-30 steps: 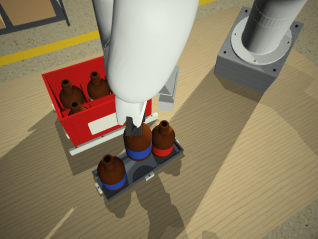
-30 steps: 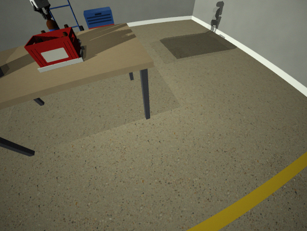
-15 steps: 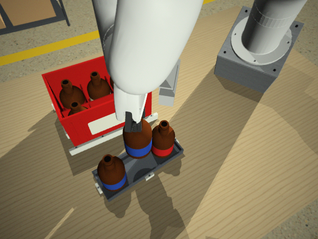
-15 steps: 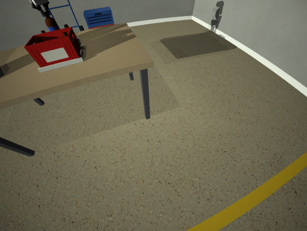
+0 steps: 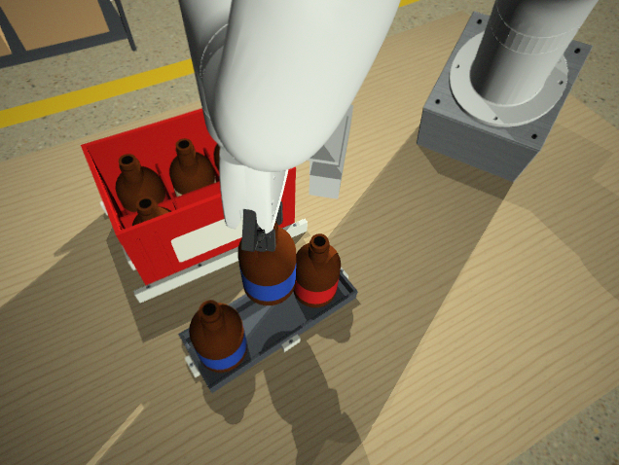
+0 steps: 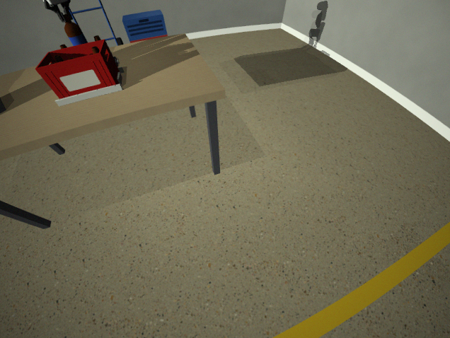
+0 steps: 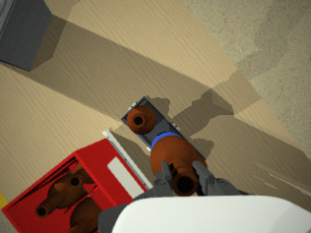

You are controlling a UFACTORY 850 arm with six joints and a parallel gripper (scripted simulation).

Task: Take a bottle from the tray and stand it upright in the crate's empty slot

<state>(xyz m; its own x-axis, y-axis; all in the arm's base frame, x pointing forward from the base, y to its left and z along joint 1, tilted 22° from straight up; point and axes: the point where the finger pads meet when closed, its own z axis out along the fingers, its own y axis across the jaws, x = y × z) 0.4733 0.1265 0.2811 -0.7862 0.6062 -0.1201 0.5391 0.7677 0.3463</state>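
My gripper (image 5: 258,237) is shut on the neck of a brown bottle with a blue band (image 5: 268,272) and holds it upright, lifted above the grey tray (image 5: 273,330). In the wrist view the fingers clamp that bottle's neck (image 7: 172,156). The exterior view shows the held bottle (image 6: 74,33) beyond the crate. A red-banded bottle (image 5: 316,269) and another blue-banded bottle (image 5: 217,336) stand in the tray. The red crate (image 5: 169,199) sits behind the tray with several brown bottles; my arm hides its right side.
The arm's grey base block (image 5: 495,104) stands at the back right of the table. The crate rests on the table, with white strips along its long sides. The table edge (image 6: 145,109) runs near the crate in the exterior view.
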